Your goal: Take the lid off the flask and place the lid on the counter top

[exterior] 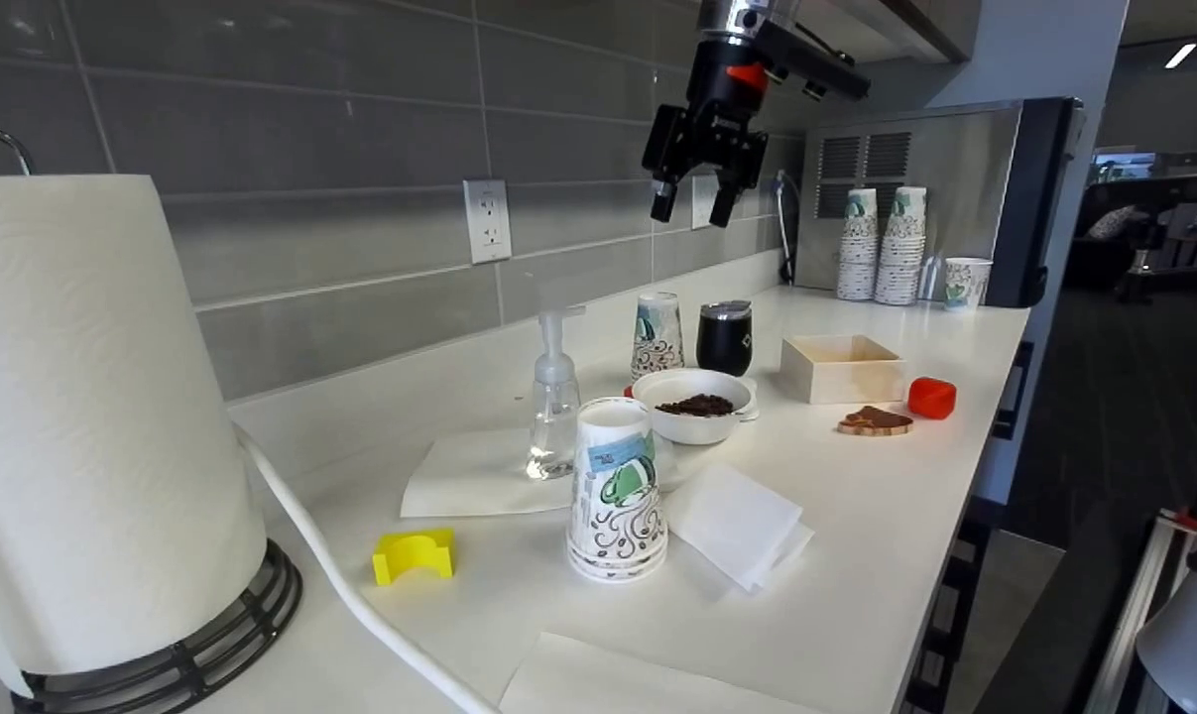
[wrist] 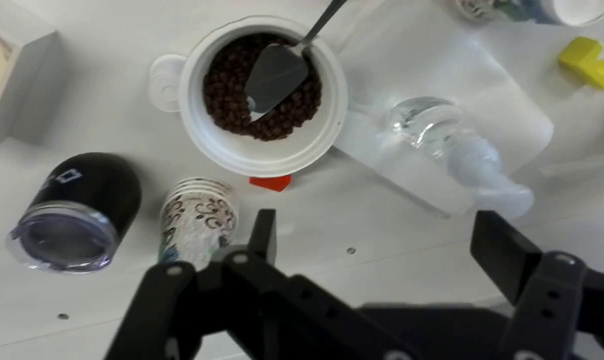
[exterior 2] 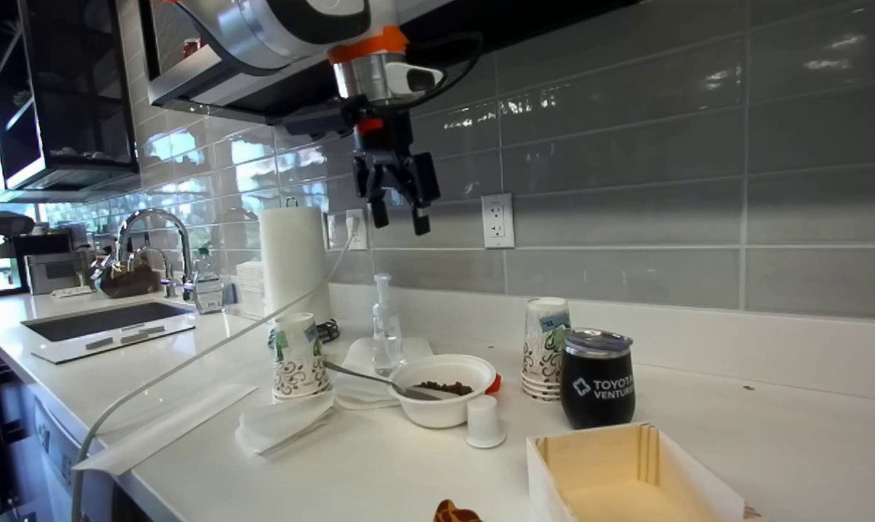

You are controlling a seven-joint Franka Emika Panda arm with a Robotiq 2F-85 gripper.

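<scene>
The black flask (exterior: 725, 345) stands upright on the white counter top (exterior: 816, 605) near the tiled wall. It also shows in an exterior view (exterior 2: 598, 395) with white lettering and in the wrist view (wrist: 99, 182) at the left. Its lid (exterior 2: 598, 339) looks clear and smoky above a silver rim and sits on the flask; it also shows in the wrist view (wrist: 61, 242). My gripper (exterior: 693, 206) is open and empty, high above the counter; its open fingers show in the wrist view (wrist: 374, 220). In the wrist view the flask lies left of the fingers.
Paper cups (exterior 2: 546, 348) stand close beside the flask. A white bowl (wrist: 332, 115) of beans with a spoon, a soap bottle (exterior: 554, 397), a wooden box (exterior: 841, 372) and another cup stack (exterior: 618, 496) are on the counter. The grey tiled wall (exterior: 360, 198) runs behind.
</scene>
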